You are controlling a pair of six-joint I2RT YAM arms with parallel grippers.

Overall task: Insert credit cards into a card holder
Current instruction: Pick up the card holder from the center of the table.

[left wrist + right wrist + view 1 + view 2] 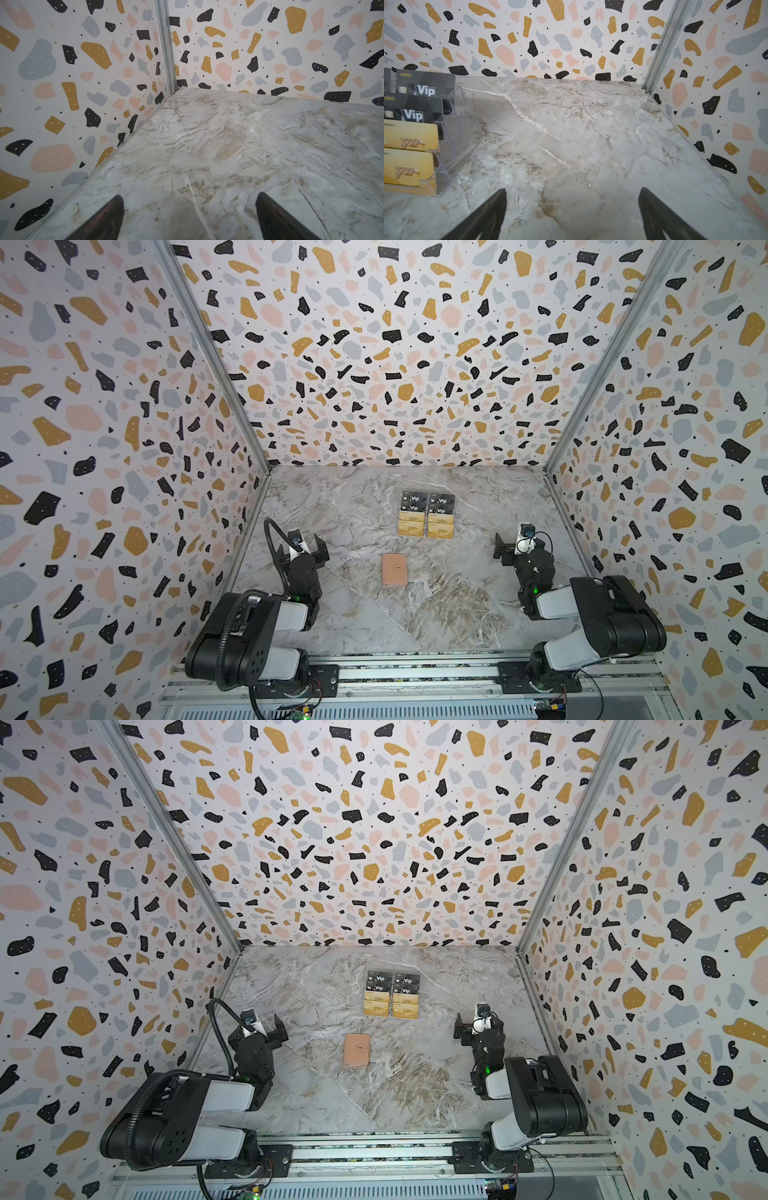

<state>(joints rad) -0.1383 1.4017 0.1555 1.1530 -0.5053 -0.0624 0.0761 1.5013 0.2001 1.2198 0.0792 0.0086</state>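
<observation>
Task not started, by the look of it. All four gold cards (pixel 411 526) sit in the lower tiers of the clear stand (pixel 454 133), two side by side per tier. None out, none in the holder (pixel 394 570). Holder lies flat on the table (pixel 457 605), closed, stud (pixel 399 567) up. It is between the two arms, nearer the robot than the stand and well apart from it, with nothing touching it. Inner sleeves not visible.

Left gripper (pixel 190 195): jaws spread wide, nothing between them, only bare table below. It hangs to the left of the holder, near the side wall. Right gripper (pixel 572 188): same, wide and empty, over the table to the right of the stand, which shows at the edge of its wrist view. Neither touches a card or the holder.

Left to do, my read:
- unsnap and open the holder, probably with one arm pinning it
- pull a gold card out of its tier
- slide it into a sleeve
- repeat for all four

Around: black cards (pixel 425 89) marked Vip fill the upper tiers right behind the gold ones. They are not wanted and easy to snag by mistake. The stand's clear front lips cover each card's lower edge, so cards likely must come up, not forward. Patterned walls (pixel 124 406) close in on three sides. The closed snap is the first obstacle, and thin cards give little edge to pinch
</observation>
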